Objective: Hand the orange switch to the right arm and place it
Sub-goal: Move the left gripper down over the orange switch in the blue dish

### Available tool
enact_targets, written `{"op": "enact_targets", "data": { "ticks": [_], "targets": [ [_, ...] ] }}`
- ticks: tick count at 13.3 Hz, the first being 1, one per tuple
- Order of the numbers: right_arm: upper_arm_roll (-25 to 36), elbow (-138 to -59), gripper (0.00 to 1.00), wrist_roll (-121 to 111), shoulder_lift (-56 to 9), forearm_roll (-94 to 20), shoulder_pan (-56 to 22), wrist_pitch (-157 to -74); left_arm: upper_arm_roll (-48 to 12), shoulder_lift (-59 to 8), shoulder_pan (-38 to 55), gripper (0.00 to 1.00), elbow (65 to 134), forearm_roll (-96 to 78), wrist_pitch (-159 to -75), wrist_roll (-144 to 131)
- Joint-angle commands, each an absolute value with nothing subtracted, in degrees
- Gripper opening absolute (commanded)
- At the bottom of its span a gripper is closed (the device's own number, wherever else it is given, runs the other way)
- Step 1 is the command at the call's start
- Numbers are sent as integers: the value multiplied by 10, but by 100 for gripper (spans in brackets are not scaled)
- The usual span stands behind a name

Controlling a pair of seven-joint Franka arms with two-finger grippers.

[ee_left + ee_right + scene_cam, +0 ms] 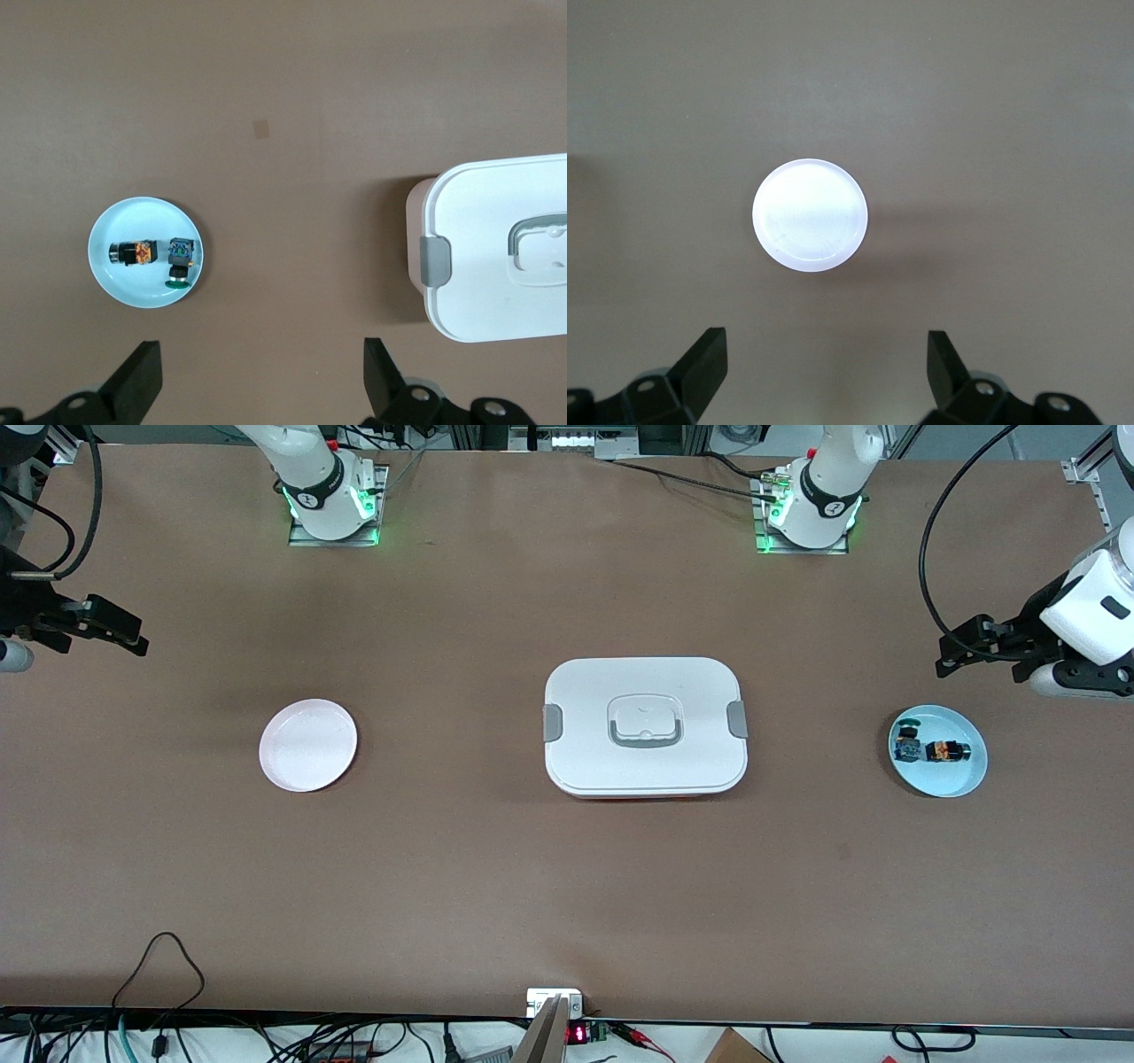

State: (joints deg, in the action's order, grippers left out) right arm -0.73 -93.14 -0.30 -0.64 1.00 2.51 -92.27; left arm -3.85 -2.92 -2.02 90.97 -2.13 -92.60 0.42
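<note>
Both arms are hanging back at the ends of the surface (pixel 567 886), nothing in hand. The left end effector (pixel 261 376) is hovering up in the air at the left arm's end, its two black fingers (pixel 142 376) spread wide with only bare surface showing between them. Just near it, the blue plate (pixel 966 781) is sitting on the surface, and the orange switch (pixel 943 752) is lying in that plate on its side. Right beside it in the same plate is the other small black piece with blue-green parts (pixel 906 742); the two are close together, and I cannot tell whether they are touching.

In the middle, the white lidded box (pixel 645 726) is resting flat, grey clips at both ends, handle folded down on the lid.

Toward the right arm's end, the white plate (pixel 308 745) is lying with nothing in it. The right end effector (pixel 827 372) is holding in the air at that end, fingers (pixel 707 367) wide apart as well, gripping nothing, with the white plate in plain sight of its wrist camera.
</note>
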Motion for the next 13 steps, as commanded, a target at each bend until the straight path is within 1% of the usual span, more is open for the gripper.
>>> {"op": "enact_targets", "data": {
  "ticks": [1,7,9,13],
  "targets": [
    [-10,-926,100,-7,-5,13,29,-923,-41,-37,-21,100,891,-11,-907,9],
    [-10,-926,100,-8,-6,12,30,-923,-40,-45,-23,100,891,27,-907,17],
    [-10,-926,100,-7,-6,12,30,-923,-33,-84,-29,100,892,46,-908,15],
    [-10,-926,100,-5,-6,14,29,-923,-32,-151,-108,100,892,77,-917,18]
  ]
}}
